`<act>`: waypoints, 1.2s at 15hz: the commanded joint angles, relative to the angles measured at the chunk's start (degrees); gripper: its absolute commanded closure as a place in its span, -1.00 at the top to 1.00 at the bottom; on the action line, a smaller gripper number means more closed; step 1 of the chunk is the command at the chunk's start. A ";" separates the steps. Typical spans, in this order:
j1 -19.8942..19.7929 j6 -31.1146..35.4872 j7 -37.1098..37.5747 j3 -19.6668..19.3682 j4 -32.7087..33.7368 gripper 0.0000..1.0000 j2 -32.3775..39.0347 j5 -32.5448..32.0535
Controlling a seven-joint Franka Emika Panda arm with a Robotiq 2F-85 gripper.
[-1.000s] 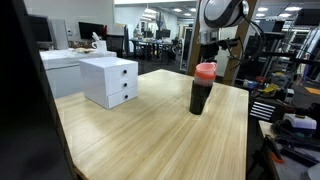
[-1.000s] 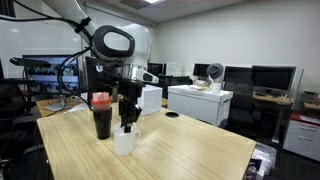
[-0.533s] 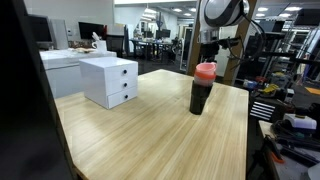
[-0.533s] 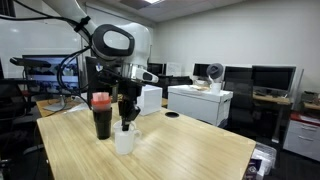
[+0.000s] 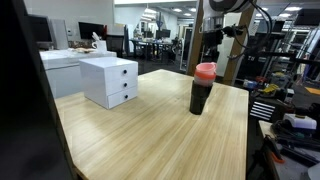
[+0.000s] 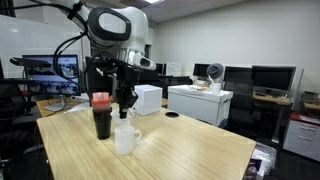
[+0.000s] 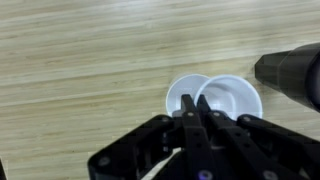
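My gripper [image 7: 195,108] hangs over the wooden table [image 7: 80,60] with its fingers pressed together on the rim of a white cup [image 7: 232,98]. A second white cup [image 7: 180,95] shows just beneath and beside it. In an exterior view the gripper [image 6: 124,103] is above the white cups [image 6: 125,140], next to a stack of cups, dark below and red on top. That stack [image 5: 203,88] hides the white cups in the exterior view where the gripper [image 5: 210,50] is behind it. The stack's dark body [image 7: 292,70] sits at the right of the wrist view.
A white three-drawer box [image 5: 109,80] stands on the table's far side and shows again [image 6: 147,99] behind the arm. Desks, monitors and chairs surround the table. The table edge [image 5: 250,130] borders cluttered shelving.
The arm has risen by a short way over the last second. The gripper, which was down at the cup beside the stack of cups, is now higher above the table. The stack has not moved.
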 commanded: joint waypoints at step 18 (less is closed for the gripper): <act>8.09 -11.80 -15.51 3.00 7.20 -0.89 -12.38 5.87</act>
